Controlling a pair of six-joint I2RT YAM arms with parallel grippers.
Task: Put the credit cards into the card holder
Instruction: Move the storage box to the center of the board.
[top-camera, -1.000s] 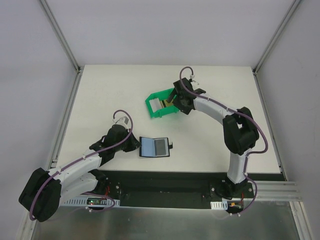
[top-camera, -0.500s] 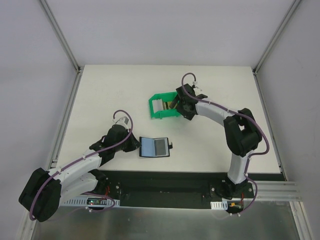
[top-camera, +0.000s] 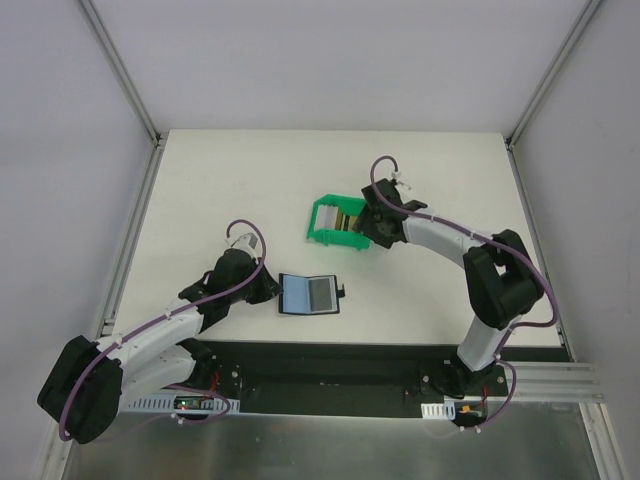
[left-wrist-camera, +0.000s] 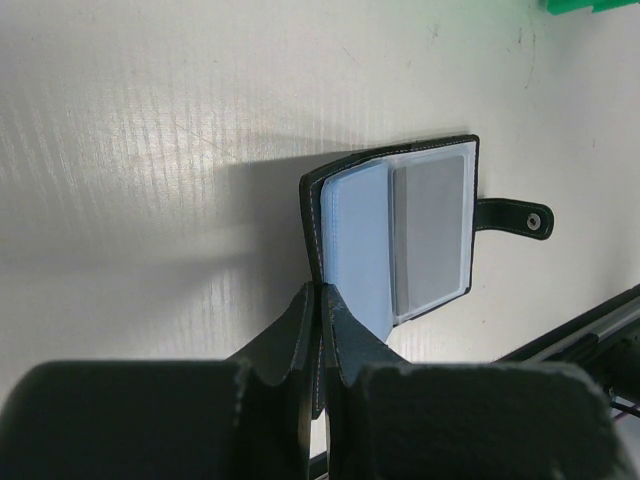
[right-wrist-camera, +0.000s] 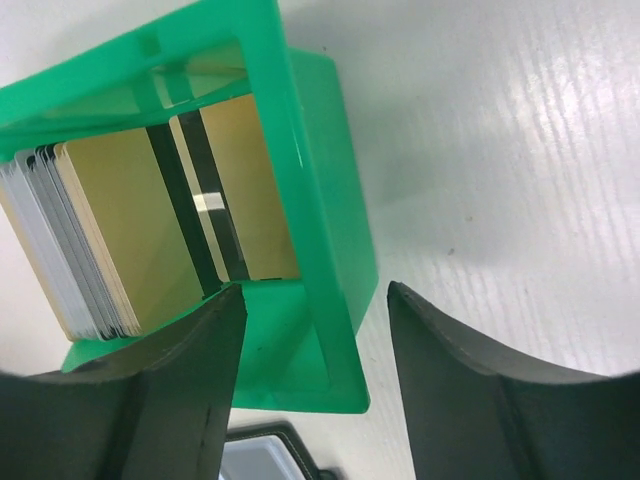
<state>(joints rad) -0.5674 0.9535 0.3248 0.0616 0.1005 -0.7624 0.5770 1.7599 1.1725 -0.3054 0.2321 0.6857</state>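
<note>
A white table (top-camera: 220, 190) seen from above, with two robot arms reaching onto it. Near the front, the card holder (left-wrist-camera: 430, 230), a small black wallet, lies open and flat, showing a bluish-grey slotted inside, its little tab (left-wrist-camera: 512, 218) sticking out to one side. The left gripper (left-wrist-camera: 318, 300) has its jaws pressed together on the edge of the wallet's black cover, pinning it open.

Further back, well apart from the wallet, a green bin (right-wrist-camera: 330, 200) stands upright. The credit cards (right-wrist-camera: 115, 225) are inside it: a tight stack of gold and white cards standing on edge, and beside them a gold card with a dark stripe. None is in the wallet yet.

The right gripper (right-wrist-camera: 312, 320) sits at the bin with its jaws apart. They straddle the bin's green side wall rather than any card, with bare table showing between one finger and the plastic.

Likely troubles from here: if the jaws close as placed, they would probably clamp the bin wall and drag or tip the whole bin. The cards are thin and packed close, so a pinch may lift several at once, or slip off a slick face. The left grip holds only a thin cover edge; a nudge from an arriving card could slide the wallet or fold it shut.
</note>
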